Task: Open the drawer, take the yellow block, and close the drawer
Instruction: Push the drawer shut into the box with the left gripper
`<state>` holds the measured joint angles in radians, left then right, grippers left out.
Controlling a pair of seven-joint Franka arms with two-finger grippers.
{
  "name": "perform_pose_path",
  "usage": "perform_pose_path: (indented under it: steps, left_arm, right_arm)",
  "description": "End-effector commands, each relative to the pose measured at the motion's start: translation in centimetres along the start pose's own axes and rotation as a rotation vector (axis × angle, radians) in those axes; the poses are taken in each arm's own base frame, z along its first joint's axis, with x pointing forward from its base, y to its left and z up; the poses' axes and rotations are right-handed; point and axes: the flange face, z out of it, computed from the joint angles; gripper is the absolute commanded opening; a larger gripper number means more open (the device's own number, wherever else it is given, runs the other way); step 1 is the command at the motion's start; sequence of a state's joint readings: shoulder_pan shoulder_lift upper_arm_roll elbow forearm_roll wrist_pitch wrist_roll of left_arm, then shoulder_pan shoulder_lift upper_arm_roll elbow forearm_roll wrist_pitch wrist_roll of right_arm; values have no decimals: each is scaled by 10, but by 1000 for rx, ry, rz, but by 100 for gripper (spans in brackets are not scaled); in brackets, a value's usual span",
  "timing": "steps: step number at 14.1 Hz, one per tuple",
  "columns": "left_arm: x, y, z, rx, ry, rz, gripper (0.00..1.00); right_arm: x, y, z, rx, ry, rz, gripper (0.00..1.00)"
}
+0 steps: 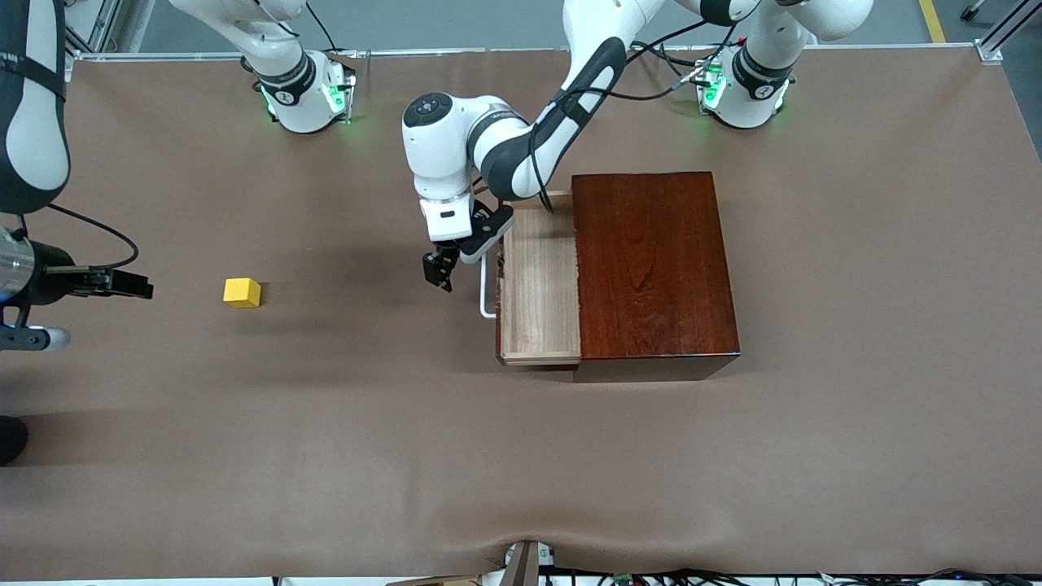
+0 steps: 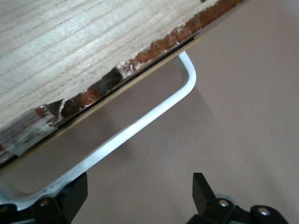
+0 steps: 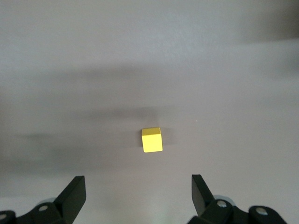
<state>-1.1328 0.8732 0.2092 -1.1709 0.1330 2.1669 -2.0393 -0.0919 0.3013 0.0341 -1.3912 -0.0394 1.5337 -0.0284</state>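
Observation:
The drawer (image 1: pixel 539 285) stands pulled out of the dark reddish-brown box (image 1: pixel 651 260) toward the right arm's end, and its pale tray shows nothing inside. Its white handle (image 1: pixel 486 289) also shows in the left wrist view (image 2: pixel 140 126), under the drawer's front (image 2: pixel 70 46). My left gripper (image 1: pixel 440 273) (image 2: pixel 139 198) is open and empty just beside the handle, with one finger (image 2: pixel 74 196) close to the bar. The yellow block (image 1: pixel 242 292) (image 3: pixel 152 139) lies on the table toward the right arm's end. My right gripper (image 1: pixel 130 285) (image 3: pixel 138 196) is open and empty, high above the table and well away from the block.
The brown table cover (image 1: pixel 326 448) is bare between the block and the drawer. A small mount (image 1: pixel 525 561) sits at the table edge nearest the front camera. A dark object (image 1: pixel 10 439) shows at the right arm's end.

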Motion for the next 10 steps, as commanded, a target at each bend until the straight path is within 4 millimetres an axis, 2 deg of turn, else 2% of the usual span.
perform_pose_path:
  steps: [1, 4, 5, 6, 9, 10]
  left_arm:
    - [33, -7, 8, 115, 69, 39, 100]
    - [39, -12, 11, 174, 73, 33, 100]
    - [40, -14, 13, 193, 79, 30, 100]
    - [42, -16, 14, 209, 88, 28, 100]
    - [50, -19, 18, 253, 109, 15, 100]
    - [52, -21, 20, 268, 114, 13, 100]
  right_arm:
    - [-9, -1, -37, -13, 29, -3, 100]
    - [-32, -6, -91, -7, 128, -12, 100]
    - [-52, -14, -116, -7, 159, -20, 100]
    - [-60, -17, -125, 8, 173, -24, 100]
    - [-67, -15, -129, 18, 155, -10, 100]
    - [-82, -11, -135, 27, 124, 4, 100]
